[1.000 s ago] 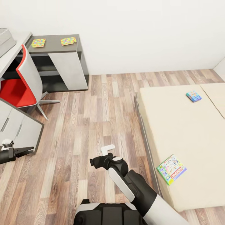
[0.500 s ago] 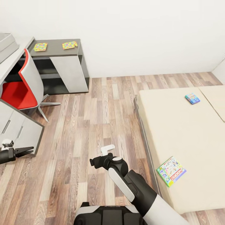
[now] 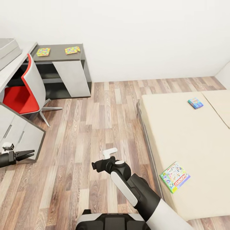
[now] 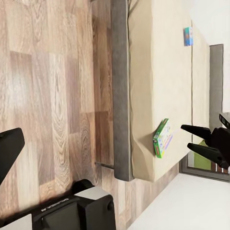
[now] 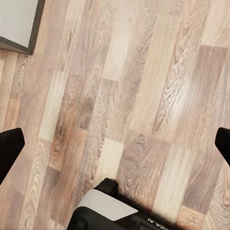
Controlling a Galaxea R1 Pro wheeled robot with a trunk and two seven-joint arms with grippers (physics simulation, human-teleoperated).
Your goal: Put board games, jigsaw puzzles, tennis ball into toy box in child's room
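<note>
Two jigsaw puzzles (image 3: 43, 51) (image 3: 72, 50) lie on the table's dark-grey corner section (image 3: 57, 57), far left. The grey toy box (image 3: 9, 48) sits on the white table top at the left edge. On the cream bed (image 3: 188, 137) lie a white board game (image 3: 174, 176) (image 4: 163, 138) near its front corner and a teal one (image 3: 195, 103) (image 4: 188, 36) farther back. My left gripper (image 3: 28, 154) hangs open and empty over the floor beside the drawers. My right gripper (image 3: 101, 165) (image 5: 115, 143) is open, empty, facing the floor. The tennis ball is out of view.
A red-and-white chair (image 3: 22, 92) stands tucked at the table. Pale drawers (image 3: 19, 135) jut out at the left. Wood-plank floor (image 3: 102, 111) spans between table and bed. The bed's dark frame (image 3: 150, 147) (image 4: 120, 96) edges the floor on the right.
The whole picture has shifted: the table and puzzles sit a little lower and farther right, so the camera moved. Both arms keep the same pose.
</note>
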